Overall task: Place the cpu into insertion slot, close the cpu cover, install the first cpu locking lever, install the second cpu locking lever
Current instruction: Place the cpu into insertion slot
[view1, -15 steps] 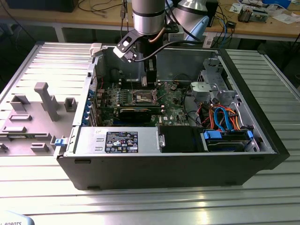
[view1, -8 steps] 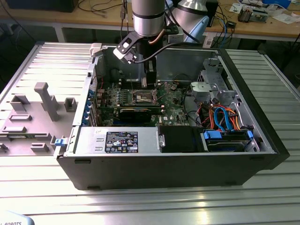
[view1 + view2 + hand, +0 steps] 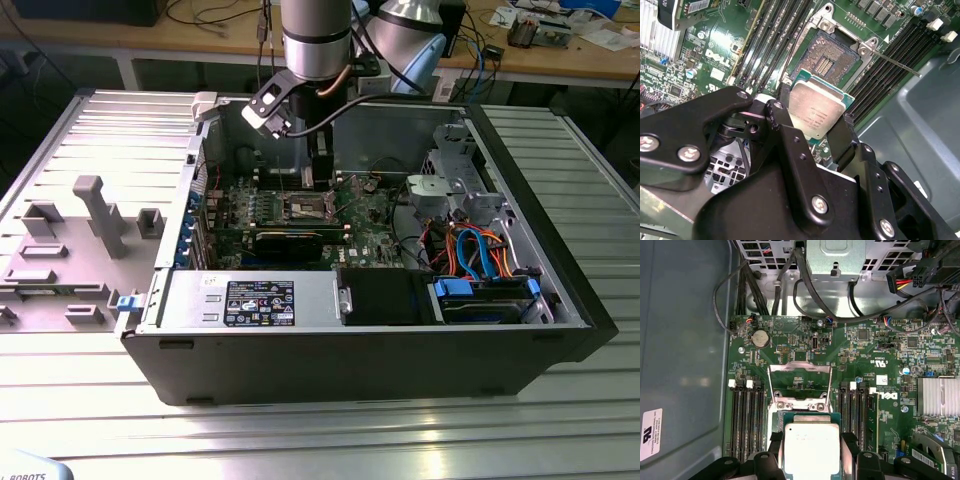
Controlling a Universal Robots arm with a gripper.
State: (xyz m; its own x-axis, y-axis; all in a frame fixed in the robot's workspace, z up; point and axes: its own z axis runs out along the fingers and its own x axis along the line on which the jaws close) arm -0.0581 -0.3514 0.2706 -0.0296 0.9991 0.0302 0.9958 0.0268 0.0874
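My gripper (image 3: 316, 176) reaches down into the open computer case and is shut on the cpu (image 3: 818, 107), a flat silver-grey square with a green edge. Black fingers (image 3: 784, 120) press on two opposite sides of the chip. The cpu (image 3: 811, 449) hangs tilted just above the insertion slot (image 3: 832, 54), whose dark pin field lies bare inside its silver rim. In the exterior view the insertion slot (image 3: 305, 207) sits just under the gripper. The cpu cover (image 3: 800, 382) is swung open and stands up from the board. A thin locking lever (image 3: 896, 64) sticks out free beside the socket.
Long black memory slots (image 3: 771, 45) flank the socket on both sides. A finned heatsink (image 3: 938, 397) and a long black expansion card (image 3: 290, 238) lie close by. Cables (image 3: 805, 287) and a drive cage (image 3: 455, 190) fill the case's far end; the case walls stand around.
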